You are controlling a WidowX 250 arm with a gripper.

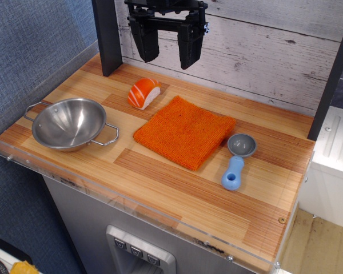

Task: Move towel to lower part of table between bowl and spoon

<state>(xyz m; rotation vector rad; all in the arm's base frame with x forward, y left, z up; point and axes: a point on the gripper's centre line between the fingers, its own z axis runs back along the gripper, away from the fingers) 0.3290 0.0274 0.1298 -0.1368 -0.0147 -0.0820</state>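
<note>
The bright-orange knitted towel (184,132) lies flat in the middle of the wooden table (177,182), turned like a diamond. The steel bowl (69,124) with wire loop handles sits at the left. The spoon (237,159), with a grey scoop and a light-blue handle, lies just right of the towel, its scoop near the towel's right corner. My black gripper (167,50) hangs high above the back of the table, above and behind the towel. Its two fingers are spread apart and hold nothing.
A small orange-and-white striped sushi toy (143,93) lies behind the towel's left side. A dark post (107,37) stands at the back left, a white plank wall (263,51) runs behind. A clear acrylic rim (131,208) edges the front.
</note>
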